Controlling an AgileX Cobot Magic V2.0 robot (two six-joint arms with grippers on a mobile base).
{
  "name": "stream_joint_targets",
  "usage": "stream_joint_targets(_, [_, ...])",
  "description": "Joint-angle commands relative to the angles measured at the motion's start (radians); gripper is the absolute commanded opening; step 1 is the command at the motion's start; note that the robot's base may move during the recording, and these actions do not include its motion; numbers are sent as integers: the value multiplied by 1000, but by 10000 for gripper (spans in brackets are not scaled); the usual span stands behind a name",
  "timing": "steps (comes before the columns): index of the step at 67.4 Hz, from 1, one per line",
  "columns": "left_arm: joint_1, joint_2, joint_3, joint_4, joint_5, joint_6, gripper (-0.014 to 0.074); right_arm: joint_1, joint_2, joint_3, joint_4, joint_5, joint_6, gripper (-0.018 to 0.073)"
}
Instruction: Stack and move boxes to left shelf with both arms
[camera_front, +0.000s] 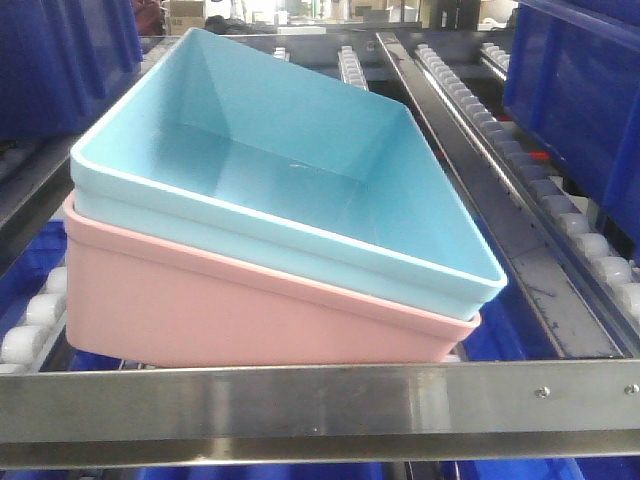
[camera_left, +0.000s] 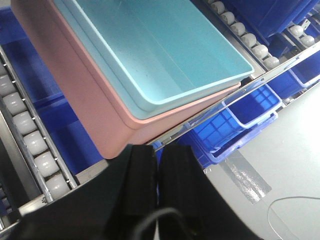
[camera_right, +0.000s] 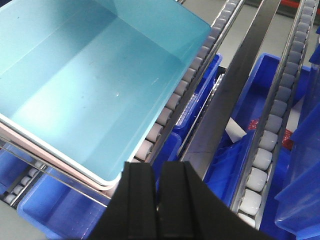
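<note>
With the stack set on the left shelf (camera_front: 320, 400), the step in hand is, by my judgement, the release and retreat. My left hand (camera_left: 156, 165) has its fingers pressed together and holds nothing; it sits just short of the near corner of the pink box (camera_front: 250, 310), which lies at 12 o'clock from it in the left wrist view. My right hand (camera_right: 157, 180) is likewise closed on nothing, with the near corner of the blue box (camera_front: 290, 170) at 11 o'clock from it. To do this step well, I should draw both hands straight back along their own axes, clear of the front rail, without lifting or sweeping sideways, since a brush against either corner could turn the stack on the white rollers (camera_front: 30, 320). The stack sits askew to the rail, its right end angled toward 4 o'clock in the front view; I judge that a small squaring push may be worth making before leaving. The blue box is nested inside the pink one, lipped rim resting on lipped rim, and looks empty, matte and smooth. The pink box rests just behind the rail, and I cannot tell whether it touches it. Dark blue bins (camera_front: 575, 90) stand at 2 o'clock, well apart from the stack.
</note>
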Motion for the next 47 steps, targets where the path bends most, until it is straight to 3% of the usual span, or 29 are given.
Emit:
stream_joint_targets(1, [-7, 1, -27, 25, -58, 0, -3, 0, -1, -29, -18, -81, -6, 55])
stream_joint_targets(11, [-7, -8, -27, -149, -66, 16, -2, 0, -1, -29, -18, -81, -6, 55])
stream_joint_targets(18, [-1, -36, -27, -279, -63, 239, -2, 0, -1, -29, -18, -81, -6, 55])
stream_joint_targets(24, [35, -83, -7, -357, -75, 355, -2, 0, -1, -29, -18, -81, -6, 55])
stream_joint_targets(29, [111, -139, 46, -436, -122, 455, -2, 0, -1, -29, -18, -81, -6, 55])
stream_joint_targets(37, [287, -257, 189, -597, -321, 667, -3, 0, -1, -29, -18, -81, -6, 55])
stream_joint_targets(40, [348, -297, 242, -618, -400, 702, -3, 0, -1, -29, -18, -81, -6, 55])
stream_joint_targets(47, [489, -378, 366, -620, -560, 703, -2, 0, -1, -29, -18, -81, -6, 55])
